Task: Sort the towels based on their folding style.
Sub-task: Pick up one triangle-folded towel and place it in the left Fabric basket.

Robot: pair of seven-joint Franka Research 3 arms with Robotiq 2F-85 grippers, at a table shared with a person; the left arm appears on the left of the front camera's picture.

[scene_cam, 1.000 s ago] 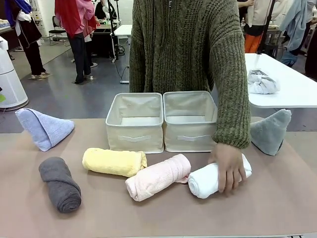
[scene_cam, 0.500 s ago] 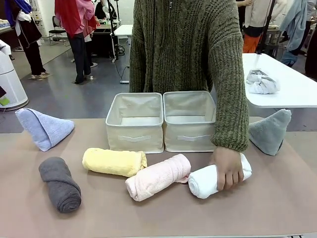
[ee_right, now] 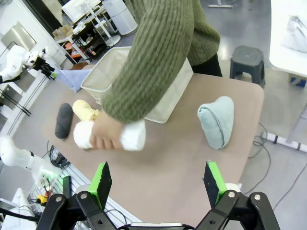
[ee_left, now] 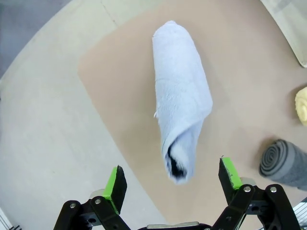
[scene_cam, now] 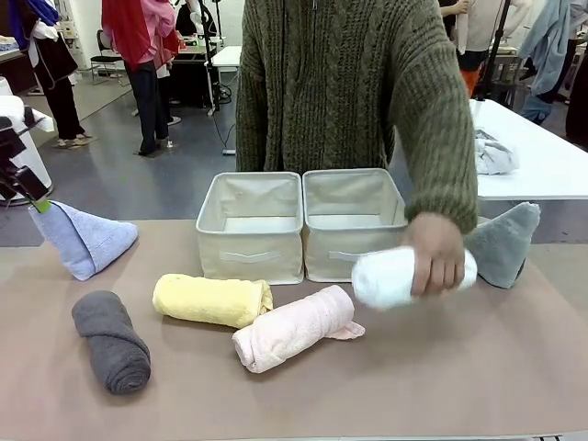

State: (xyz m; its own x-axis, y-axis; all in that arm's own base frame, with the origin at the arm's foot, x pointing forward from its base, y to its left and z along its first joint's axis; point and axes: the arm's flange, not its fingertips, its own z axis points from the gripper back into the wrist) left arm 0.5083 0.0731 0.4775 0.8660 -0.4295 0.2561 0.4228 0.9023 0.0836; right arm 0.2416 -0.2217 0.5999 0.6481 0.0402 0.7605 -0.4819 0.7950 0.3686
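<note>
A person's hand (scene_cam: pixel 436 253) holds the white rolled towel (scene_cam: pixel 386 276) in the air, just in front of the right bin (scene_cam: pixel 354 220). The pink roll (scene_cam: pixel 294 329), yellow roll (scene_cam: pixel 211 299) and dark grey roll (scene_cam: pixel 112 340) lie on the table. A light blue cone towel (scene_cam: pixel 83 237) sits far left and a grey-green cone (scene_cam: pixel 503 243) far right. My left gripper (ee_left: pixel 172 178) hangs open just above the blue cone (ee_left: pixel 182 110). High over the table's right end, my right gripper (ee_right: pixel 157 181) is open, with the grey-green cone (ee_right: pixel 218 120) below it.
Two cream fabric bins stand side by side at the table's far middle, the left bin (scene_cam: pixel 250 225) beside the right one. A lumpy white-and-grey bundle (scene_cam: pixel 496 154) lies on a white table behind. The person stands close behind the bins.
The person's hand has lifted the white roll off the table, up and toward the right bin. My left gripper has come into the front view above the blue cone.
</note>
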